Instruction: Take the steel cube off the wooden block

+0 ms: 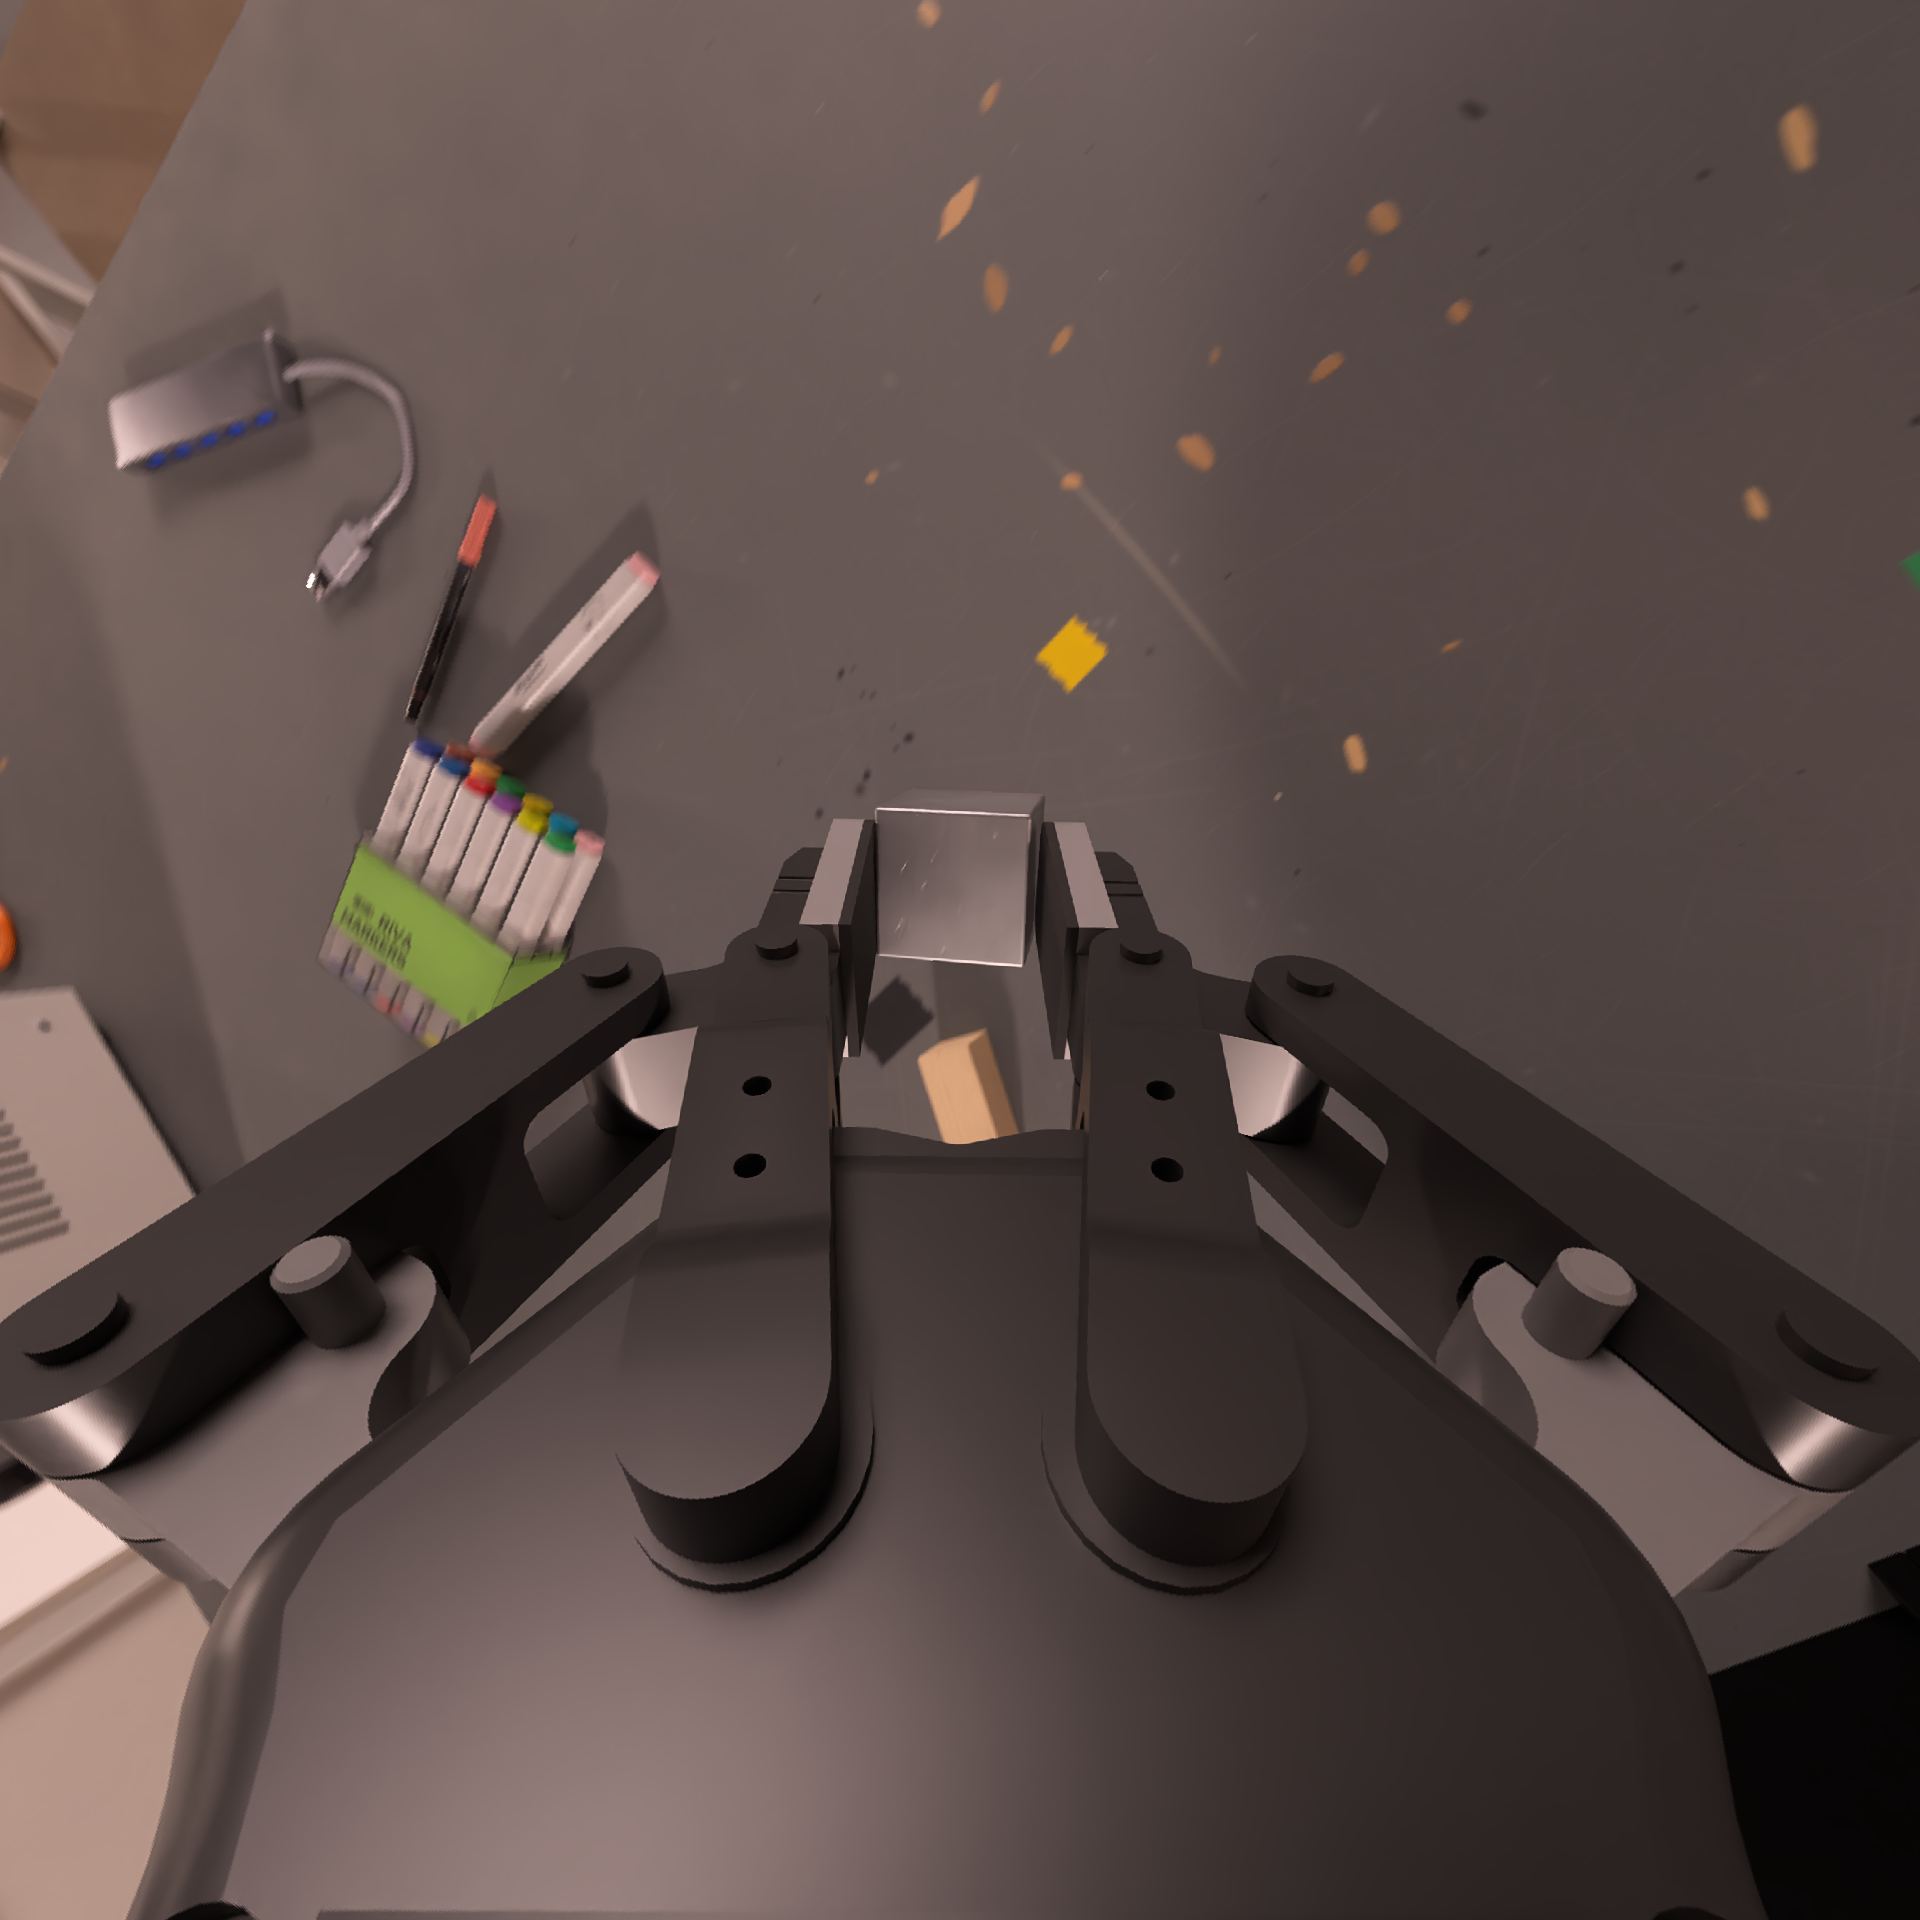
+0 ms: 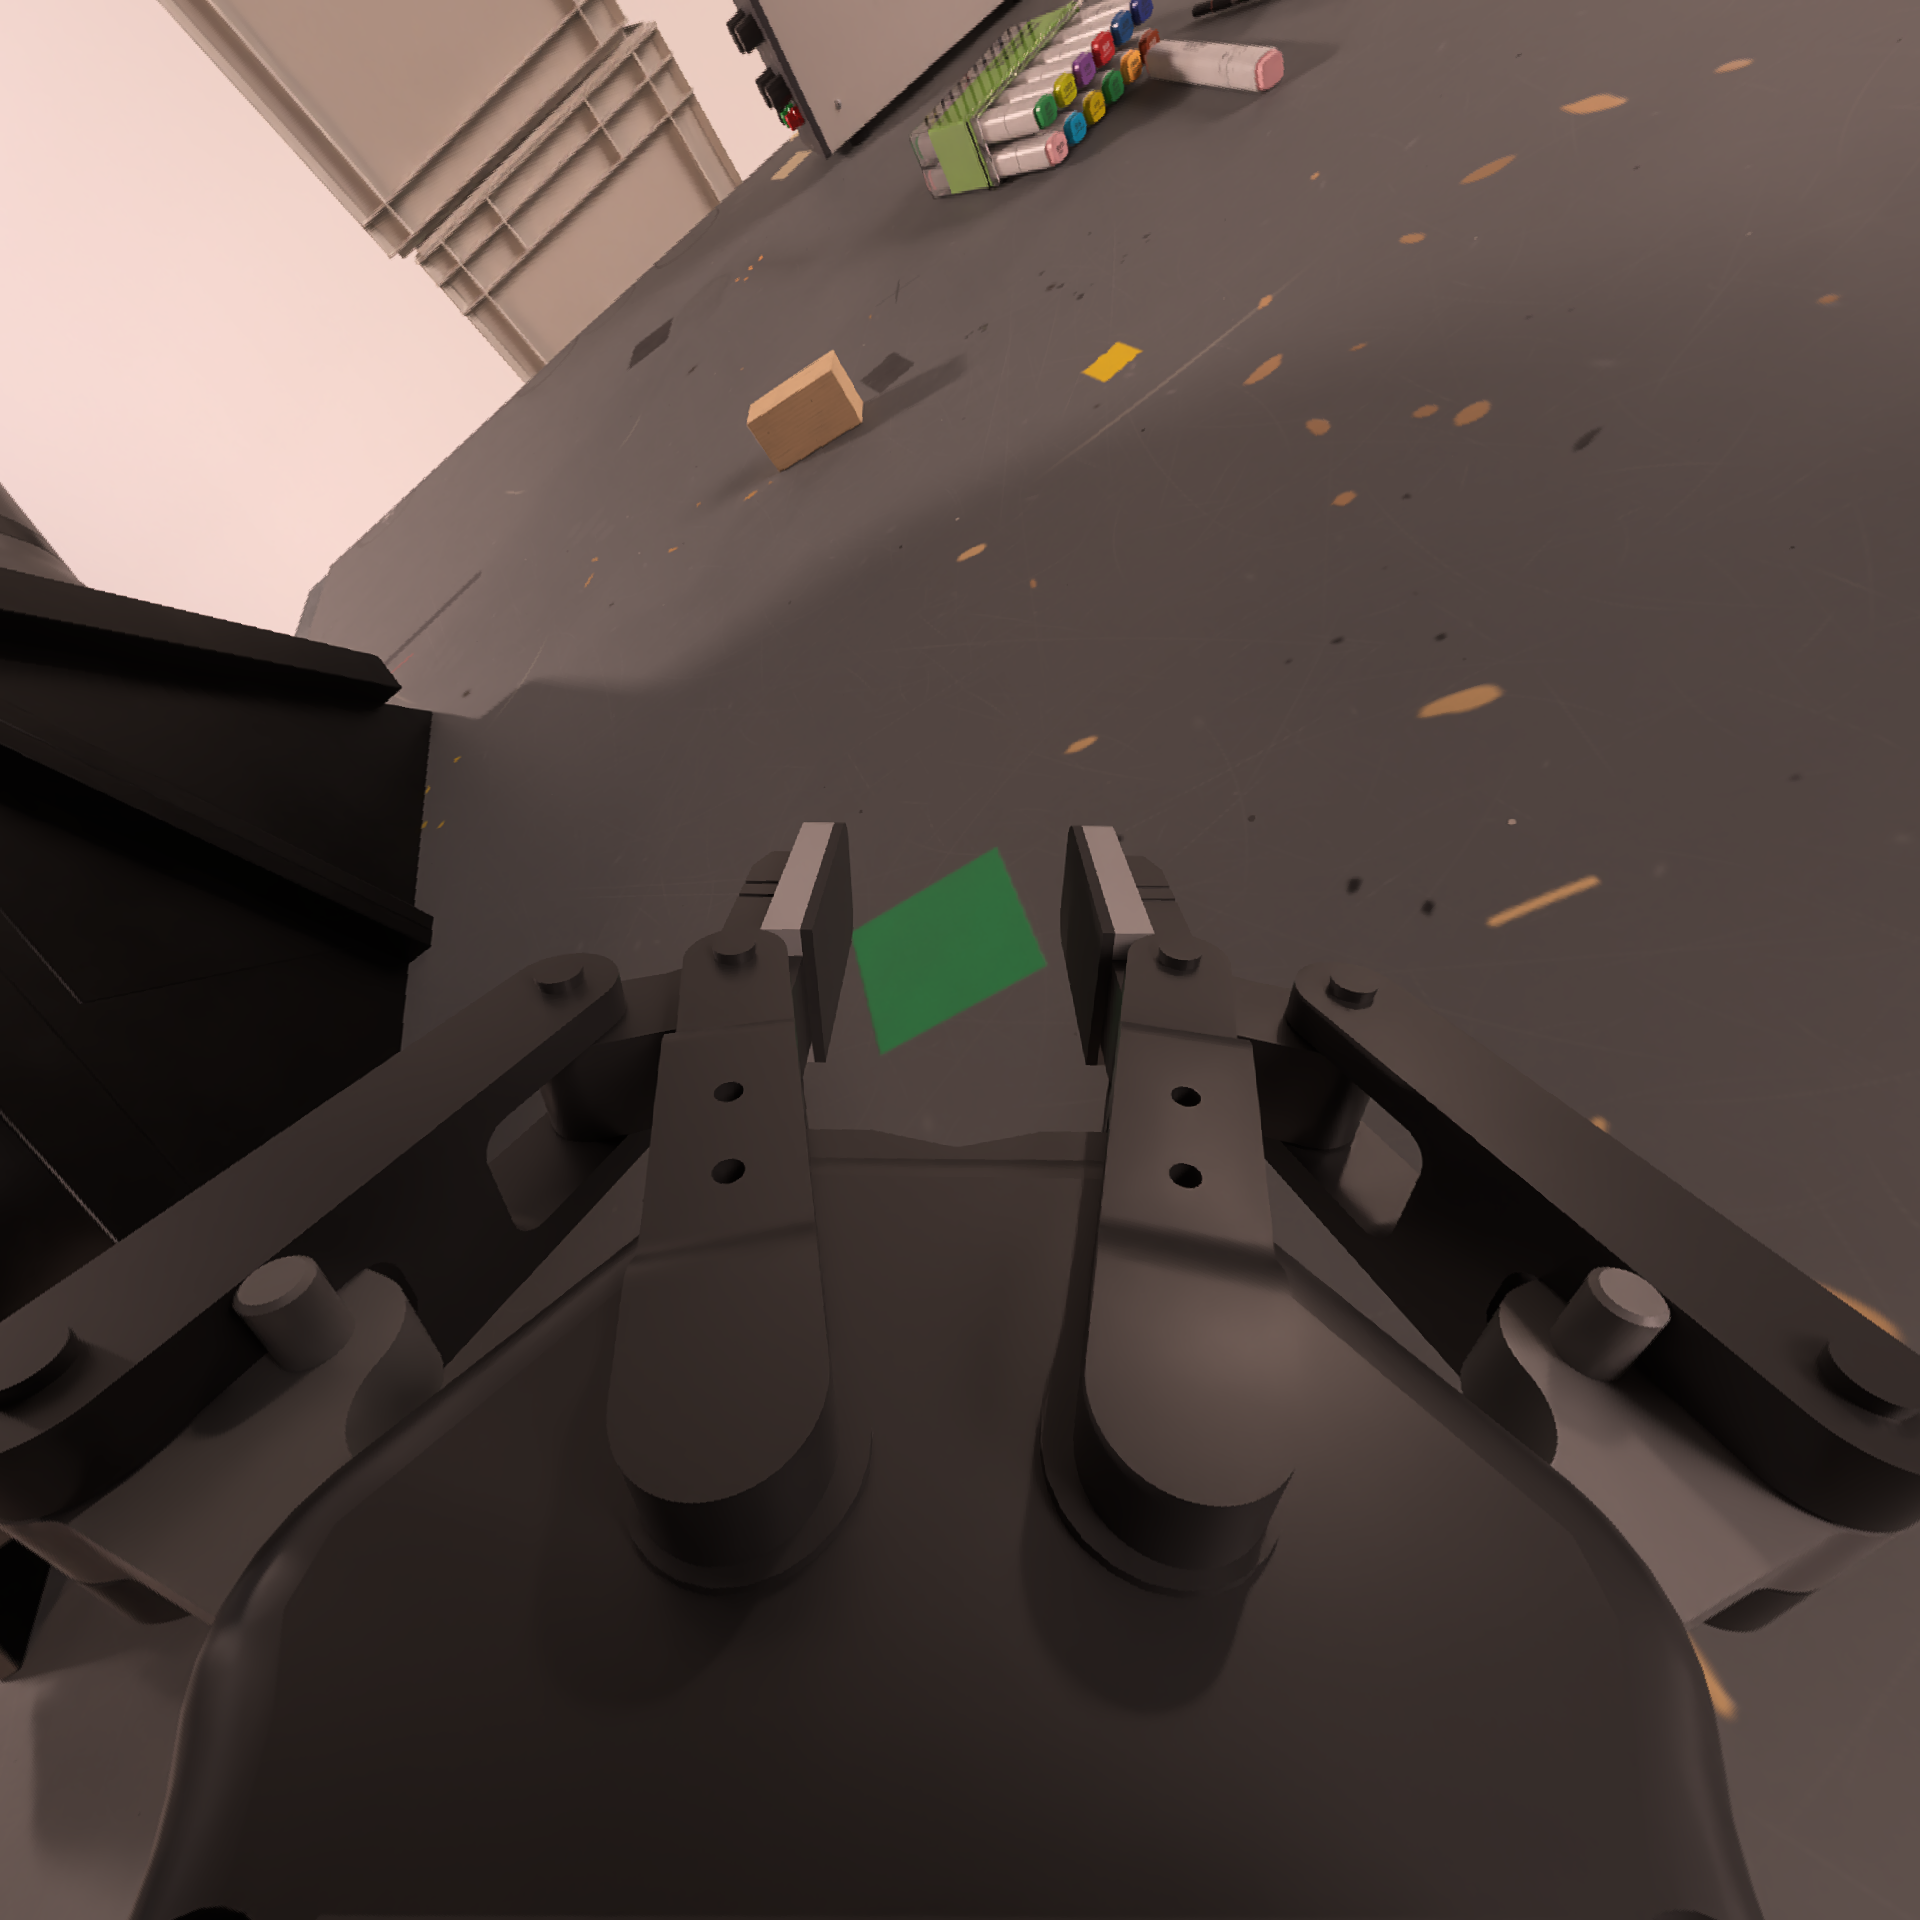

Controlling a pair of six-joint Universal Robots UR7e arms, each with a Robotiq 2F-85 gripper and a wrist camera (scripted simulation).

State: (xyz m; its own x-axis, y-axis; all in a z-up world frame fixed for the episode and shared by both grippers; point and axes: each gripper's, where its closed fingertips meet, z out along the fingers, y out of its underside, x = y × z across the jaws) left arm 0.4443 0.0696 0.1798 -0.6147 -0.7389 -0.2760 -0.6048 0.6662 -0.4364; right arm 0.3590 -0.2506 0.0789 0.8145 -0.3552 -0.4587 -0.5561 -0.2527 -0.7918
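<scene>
In the left wrist view my left gripper [image 1: 954,883] is shut on the steel cube [image 1: 954,883], a shiny grey cube held between both pads above the table. The wooden block [image 1: 966,1086] lies on the table below and behind the cube, partly hidden by the gripper; nothing rests on it. In the right wrist view the wooden block [image 2: 805,407] lies bare on the dark table, far ahead. My right gripper [image 2: 956,935] is open and empty, hovering over a green square patch [image 2: 945,951] on the table.
A green box of coloured markers [image 1: 468,894], a loose marker [image 1: 571,649], a red-tipped pen [image 1: 452,608] and a grey USB hub with cable [image 1: 208,405] lie at the left. A yellow tape patch [image 1: 1070,652] is ahead. Grey crates [image 2: 499,156] stand beyond the table edge.
</scene>
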